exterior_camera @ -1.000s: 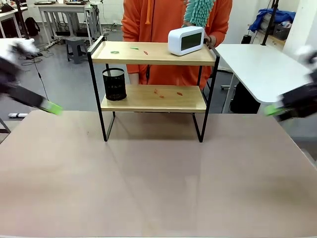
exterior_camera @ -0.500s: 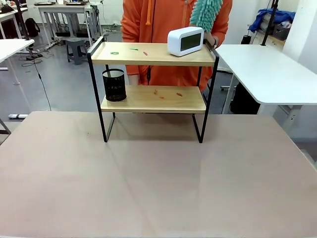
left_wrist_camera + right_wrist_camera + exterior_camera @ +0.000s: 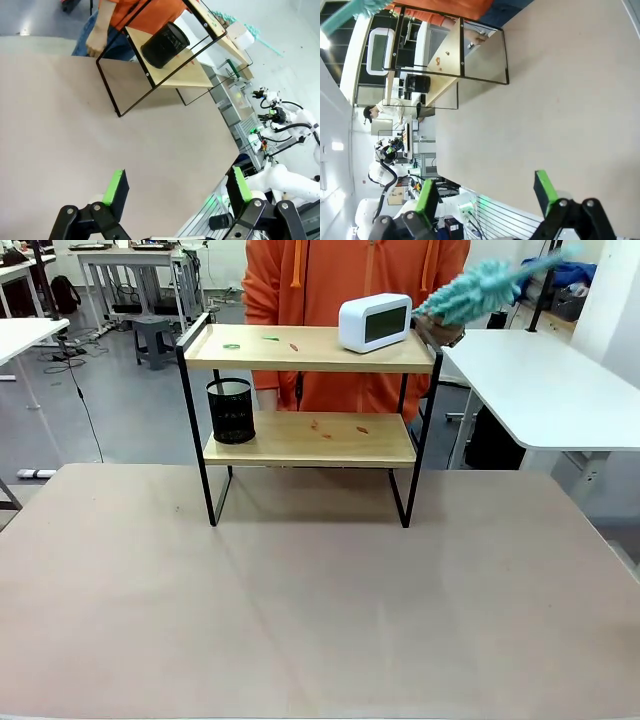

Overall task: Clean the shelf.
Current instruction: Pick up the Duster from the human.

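The shelf [image 3: 310, 352] stands at the far middle of the table [image 3: 320, 620], its four legs on the tabletop, directly in front of a person [image 3: 340, 270] in orange. Upper board: a white clock [image 3: 375, 322] at the right end; small green and orange scraps [image 3: 232, 345] toward the left. Lower board: a black mesh cup [image 3: 231, 410] at the left end; a few orange bits [image 3: 315, 424] near the middle. Just past the shelf's upper right corner, the person's hand [image 3: 437, 332] grips a teal duster [image 3: 470, 295], which slants up and to the right, clear of the boards and blurred. Left gripper [image 3: 177, 184]: over bare tabletop, well apart from the shelf, fingers spread wide with nothing between them. Right gripper [image 3: 486, 194]: likewise over bare tabletop, fingers wide apart and empty.
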You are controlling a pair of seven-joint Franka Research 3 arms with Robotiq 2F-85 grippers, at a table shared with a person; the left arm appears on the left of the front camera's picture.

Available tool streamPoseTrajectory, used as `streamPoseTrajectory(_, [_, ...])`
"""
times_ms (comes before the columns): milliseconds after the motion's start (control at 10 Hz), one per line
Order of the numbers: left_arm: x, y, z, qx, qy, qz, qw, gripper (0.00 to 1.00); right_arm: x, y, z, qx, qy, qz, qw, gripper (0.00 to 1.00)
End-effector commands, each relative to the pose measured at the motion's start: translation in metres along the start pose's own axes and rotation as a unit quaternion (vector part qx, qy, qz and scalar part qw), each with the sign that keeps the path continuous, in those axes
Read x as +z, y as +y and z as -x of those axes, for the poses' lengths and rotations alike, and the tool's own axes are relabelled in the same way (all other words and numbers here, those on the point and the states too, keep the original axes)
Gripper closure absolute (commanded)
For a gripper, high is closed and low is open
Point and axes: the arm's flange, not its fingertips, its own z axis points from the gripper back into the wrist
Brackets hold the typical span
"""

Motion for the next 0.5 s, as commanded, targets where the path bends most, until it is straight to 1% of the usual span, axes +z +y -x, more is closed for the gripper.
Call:
streamPoseTrajectory(0, [0.0017,0.0055,0.0017,-0.011,-0.011,0.005,1.0,0.0,0.0032,-0.0046,-0.0002,0.011,-0.011,-0.012,1.0,0.0])
streamPoseTrajectory(300, [0.0017,0.0055,0.0017,-0.011,-0.011,0.005,1.0,0.0,0.0032,-0.0046,-0.0002,0.011,-0.011,-0.012,1.0,0.0])
streamPoseTrajectory(400, [0.0017,0.0055,0.0017,-0.011,-0.011,0.005,1.0,0.0,0.0056,-0.0052,0.0026,-0.002,-0.005,-0.001,1.0,0.0])
